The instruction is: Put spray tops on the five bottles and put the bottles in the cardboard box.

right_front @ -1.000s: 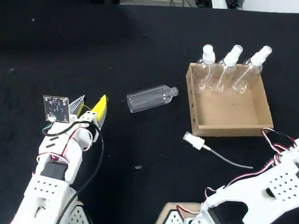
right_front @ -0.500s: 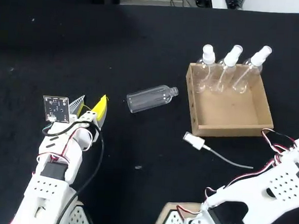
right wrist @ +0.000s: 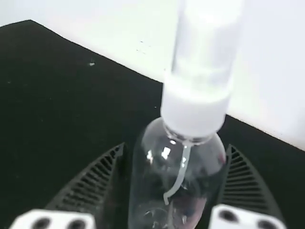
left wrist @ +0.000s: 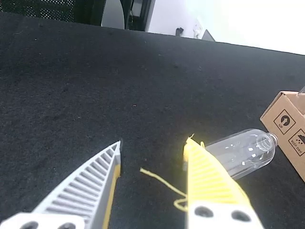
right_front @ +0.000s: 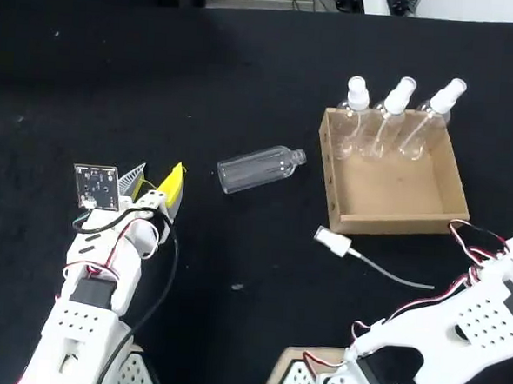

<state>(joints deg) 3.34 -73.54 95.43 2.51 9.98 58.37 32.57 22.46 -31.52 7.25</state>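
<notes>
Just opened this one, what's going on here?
Two robot arms are fitting spray tops on bottles and boxing them. Three capped bottles sit at the far side of the cardboard box. The right pincer is open around a fourth capped bottle. The left pincer is open and empty, a little short of the uncapped bottle lying on the table. A loose spray top lies just outside the box's near corner.

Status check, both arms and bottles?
Left gripper open, near the uncapped bottle lying flat. Right gripper open around a capped bottle. Three bottles in box; spray top loose beside it.
</notes>
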